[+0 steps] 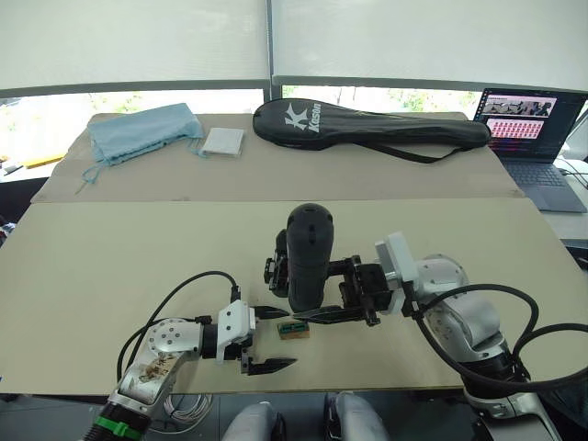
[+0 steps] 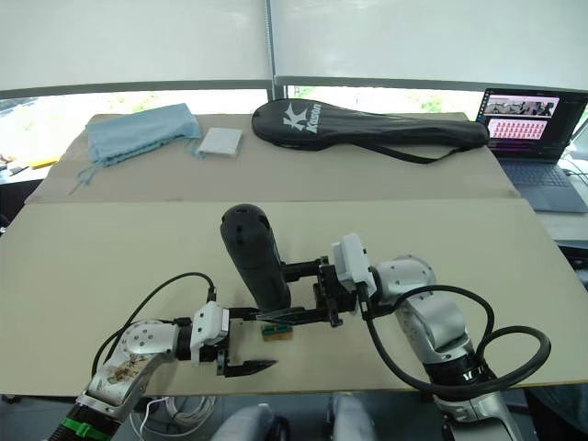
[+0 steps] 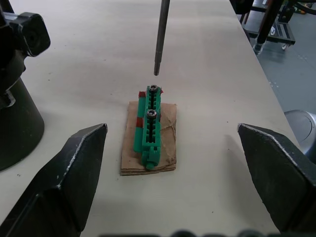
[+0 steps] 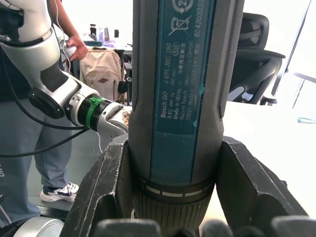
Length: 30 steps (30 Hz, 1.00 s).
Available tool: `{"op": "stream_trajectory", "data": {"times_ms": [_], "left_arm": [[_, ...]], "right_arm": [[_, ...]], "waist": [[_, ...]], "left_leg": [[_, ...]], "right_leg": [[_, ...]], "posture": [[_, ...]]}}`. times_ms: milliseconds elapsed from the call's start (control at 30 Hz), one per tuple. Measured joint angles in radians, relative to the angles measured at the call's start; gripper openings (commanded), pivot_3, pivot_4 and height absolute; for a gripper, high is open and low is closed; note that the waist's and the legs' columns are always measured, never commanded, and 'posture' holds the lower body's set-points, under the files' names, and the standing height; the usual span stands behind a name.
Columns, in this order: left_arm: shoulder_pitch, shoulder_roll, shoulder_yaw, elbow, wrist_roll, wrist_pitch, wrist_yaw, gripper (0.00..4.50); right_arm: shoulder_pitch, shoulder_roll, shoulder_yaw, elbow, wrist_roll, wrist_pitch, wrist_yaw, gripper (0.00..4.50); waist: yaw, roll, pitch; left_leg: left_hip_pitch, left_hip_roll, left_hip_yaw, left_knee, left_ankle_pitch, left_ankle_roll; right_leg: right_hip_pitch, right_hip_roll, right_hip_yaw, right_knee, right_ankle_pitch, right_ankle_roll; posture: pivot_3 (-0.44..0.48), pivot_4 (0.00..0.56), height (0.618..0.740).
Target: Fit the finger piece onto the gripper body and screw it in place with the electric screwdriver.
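Evidently the right gripper (image 2: 303, 294) clamps the electric screwdriver (image 2: 254, 255) upright, bit poised over the screw holder (image 3: 150, 129).
Near the worktop's (image 1: 110, 266) front edge, the bit hangs just above a screw, likely to collect it. The left gripper (image 1: 266, 340) waits wide apart beside it. The gripper body (image 3: 17, 94) probably stands just beside, partly hidden.

White roller blinds (image 1: 138, 41) are drawn across the windows along the top of the frame, and daylight with greenery is seen in the strip below them. A beige surface (image 1: 110, 257) is spread across the middle, with a second board behind it. An open laptop (image 1: 528, 133) is placed at the upper right. A black office chair (image 4: 256, 59) is seen in the right wrist view.
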State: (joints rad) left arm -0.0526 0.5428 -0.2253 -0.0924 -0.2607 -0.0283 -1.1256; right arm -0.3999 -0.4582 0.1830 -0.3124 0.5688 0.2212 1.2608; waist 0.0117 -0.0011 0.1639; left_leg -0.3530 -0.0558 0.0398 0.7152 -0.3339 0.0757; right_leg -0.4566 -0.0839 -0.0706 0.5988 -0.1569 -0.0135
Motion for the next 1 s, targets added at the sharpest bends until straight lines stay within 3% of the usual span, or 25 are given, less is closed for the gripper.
{"op": "stream_trajectory", "data": {"times_ms": [1000], "left_arm": [[0.004,-0.003,0.002,0.040,-0.007,-0.059,-0.002,4.50]], "right_arm": [[0.015,0.005,0.003,0.030,-0.037,-0.044,0.024,1.93]], "waist": [[0.000,0.000,0.000]], "left_leg": [[0.000,0.000,0.000,0.000,0.000,0.000]], "right_leg": [[0.000,0.000,0.000,0.001,0.000,0.000]], "posture": [[0.000,0.150,0.740]]}}
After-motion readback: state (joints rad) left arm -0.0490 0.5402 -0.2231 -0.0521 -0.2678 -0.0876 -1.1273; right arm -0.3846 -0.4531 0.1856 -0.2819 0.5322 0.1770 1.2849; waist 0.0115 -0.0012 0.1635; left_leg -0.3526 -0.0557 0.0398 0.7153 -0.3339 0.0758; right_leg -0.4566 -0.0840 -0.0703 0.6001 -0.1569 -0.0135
